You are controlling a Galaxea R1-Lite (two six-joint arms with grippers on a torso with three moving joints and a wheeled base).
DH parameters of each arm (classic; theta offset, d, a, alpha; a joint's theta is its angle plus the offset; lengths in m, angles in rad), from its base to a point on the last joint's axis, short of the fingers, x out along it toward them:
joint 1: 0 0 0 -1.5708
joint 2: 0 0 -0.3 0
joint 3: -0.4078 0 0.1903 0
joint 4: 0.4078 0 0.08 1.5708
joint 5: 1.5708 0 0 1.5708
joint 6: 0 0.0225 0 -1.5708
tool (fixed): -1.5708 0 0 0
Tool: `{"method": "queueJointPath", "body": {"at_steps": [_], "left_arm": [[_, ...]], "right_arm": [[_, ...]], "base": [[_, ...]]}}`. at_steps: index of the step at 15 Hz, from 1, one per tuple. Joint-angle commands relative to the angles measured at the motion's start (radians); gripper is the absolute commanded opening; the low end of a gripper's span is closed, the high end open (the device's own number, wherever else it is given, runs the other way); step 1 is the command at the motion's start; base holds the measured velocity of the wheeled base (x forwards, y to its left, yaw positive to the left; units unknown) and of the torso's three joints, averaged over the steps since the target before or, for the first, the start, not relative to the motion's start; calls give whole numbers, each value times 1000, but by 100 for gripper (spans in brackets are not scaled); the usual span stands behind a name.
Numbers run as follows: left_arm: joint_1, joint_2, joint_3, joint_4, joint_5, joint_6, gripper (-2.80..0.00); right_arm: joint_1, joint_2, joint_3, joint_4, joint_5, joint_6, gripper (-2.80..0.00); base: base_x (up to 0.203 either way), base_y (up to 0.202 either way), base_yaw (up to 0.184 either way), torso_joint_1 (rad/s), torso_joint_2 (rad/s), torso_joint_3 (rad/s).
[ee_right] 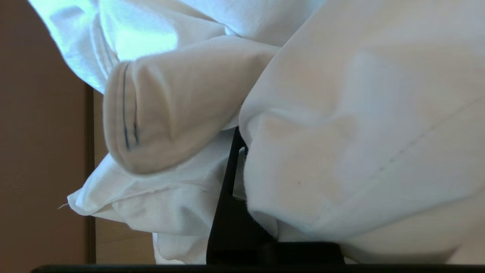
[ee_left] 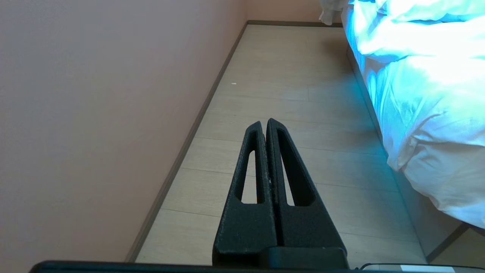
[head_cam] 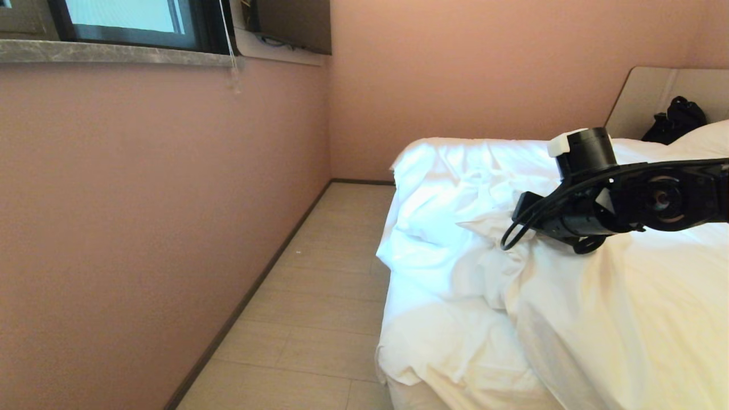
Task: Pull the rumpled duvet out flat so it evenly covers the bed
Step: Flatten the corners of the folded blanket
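The bed [head_cam: 410,393] fills the right half of the head view, its near left corner low in the frame and its beige headboard [head_cam: 643,97] at the far right against the pink wall [head_cam: 142,216]. A strip of pale plank floor [head_cam: 319,296] runs between the wall and the bed's left edge.

The duvet [head_cam: 621,319] lies rumpled over the bed: a thick puffy mass covers the near right part, its bunched border crossing the bed slantwise, while thinner creased white bedding hangs over the left edge and the near left corner. At the head end a pillow [head_cam: 706,139] shows, with a black bag [head_cam: 678,119] behind it against the headboard.

The right arm reaches in from the right edge of the head view, across the middle of the bed. Its right end effector [ee_right: 237,151] is buried in the duvet's folded border: in the right wrist view only one dark finger [ee_right: 229,201] shows, with puffy cloth bulging on both sides of it and over its tip. The jaws are closed on the duvet, the fabric pinched between them.

The left end effector [ee_left: 264,123] hangs beside the bed's left edge over the floor, well apart from the overhanging bedding, its two black fingers pressed together and empty.
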Motion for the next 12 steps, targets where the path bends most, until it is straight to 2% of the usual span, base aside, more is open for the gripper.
{"method": "queueJointPath", "body": {"at_steps": [1,11,12], "left_arm": [[0,0,0,0,0,0,-280],[0,1,0,0,2,0,-280],[1,1,1,0,2,0,-280]], "right_arm": [[2,19,3,2,-2,3,-280],[25,11,17,9,-4,23,-280],[25,11,17,12,-4,23,0]], "base": [[0,0,0,0,0,0],[0,0,0,0,0,0],[0,0,0,0,0,0]]}}
